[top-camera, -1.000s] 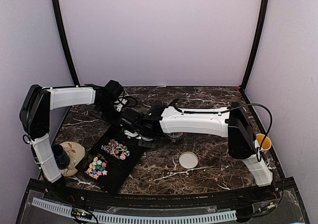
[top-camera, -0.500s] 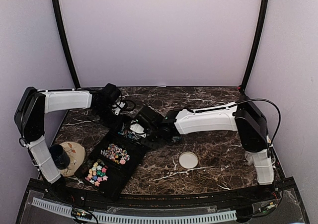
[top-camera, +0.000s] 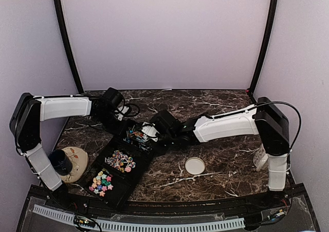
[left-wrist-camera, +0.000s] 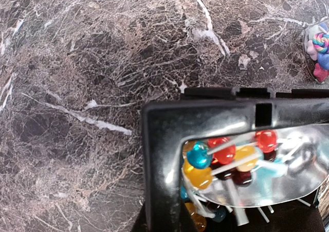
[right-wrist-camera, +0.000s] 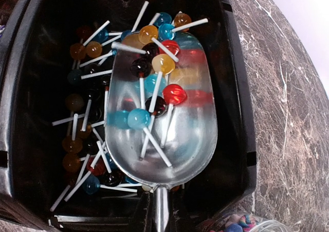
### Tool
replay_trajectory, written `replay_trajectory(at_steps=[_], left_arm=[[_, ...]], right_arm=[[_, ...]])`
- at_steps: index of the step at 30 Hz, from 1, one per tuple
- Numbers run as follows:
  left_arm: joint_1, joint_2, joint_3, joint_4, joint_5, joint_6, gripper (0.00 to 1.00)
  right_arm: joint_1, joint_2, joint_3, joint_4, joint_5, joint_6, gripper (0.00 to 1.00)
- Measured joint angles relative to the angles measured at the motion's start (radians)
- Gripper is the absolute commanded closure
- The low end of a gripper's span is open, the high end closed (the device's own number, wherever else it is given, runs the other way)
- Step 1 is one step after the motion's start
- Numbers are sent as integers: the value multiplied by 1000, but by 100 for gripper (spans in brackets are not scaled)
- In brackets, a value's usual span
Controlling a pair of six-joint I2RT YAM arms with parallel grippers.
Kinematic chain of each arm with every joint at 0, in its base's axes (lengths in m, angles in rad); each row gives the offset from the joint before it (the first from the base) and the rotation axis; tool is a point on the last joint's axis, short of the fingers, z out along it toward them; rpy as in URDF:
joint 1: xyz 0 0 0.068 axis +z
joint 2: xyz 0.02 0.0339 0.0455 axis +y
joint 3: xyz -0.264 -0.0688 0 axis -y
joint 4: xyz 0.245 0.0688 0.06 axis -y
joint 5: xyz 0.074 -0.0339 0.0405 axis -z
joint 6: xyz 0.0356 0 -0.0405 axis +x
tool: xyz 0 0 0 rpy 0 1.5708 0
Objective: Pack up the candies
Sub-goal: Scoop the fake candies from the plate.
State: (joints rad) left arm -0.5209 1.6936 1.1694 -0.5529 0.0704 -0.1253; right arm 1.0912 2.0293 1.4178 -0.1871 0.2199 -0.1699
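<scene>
A black three-compartment tray lies at the left. Pastel star candies fill its near compartment and round swirl ones the middle one. Stick lollipops lie in the far compartment. My right gripper is shut on the handle of a metal scoop, which hovers over that far compartment with several lollipops in its bowl. My left gripper is shut on the tray's far corner rim, with the scoop just beside it.
A white round lid lies on the marble right of the tray. A beige dish with a dark cup sits at the near left. A clear jar of colourful sweets stands close to the tray's far end.
My right wrist has tilted to the right, bringing the far compartment into view. The left arm has shifted slightly left. Both grips stay the same.
</scene>
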Motion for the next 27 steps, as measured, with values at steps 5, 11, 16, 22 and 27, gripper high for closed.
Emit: replay_trajectory(at_steps=[5,11,16,22,27], left_arm=[[7,0,-15,14,13,-3,100],[26,0,-27,34,34,-9,100],[29,0,-28,43,45,-13,100],[35,0,-30,47,44,-19,100],[35,0,-32,48,44,-22,100]], right_arm=[[-2,-27,-50,44,-5,1,100],[-3,-86,-119,45,-4,11,100],[-5,-150,-153,26,0,14,100],[-8,-163,-152,-7,16,10,100],[-6,-163,-115,-83,33,-11,100]])
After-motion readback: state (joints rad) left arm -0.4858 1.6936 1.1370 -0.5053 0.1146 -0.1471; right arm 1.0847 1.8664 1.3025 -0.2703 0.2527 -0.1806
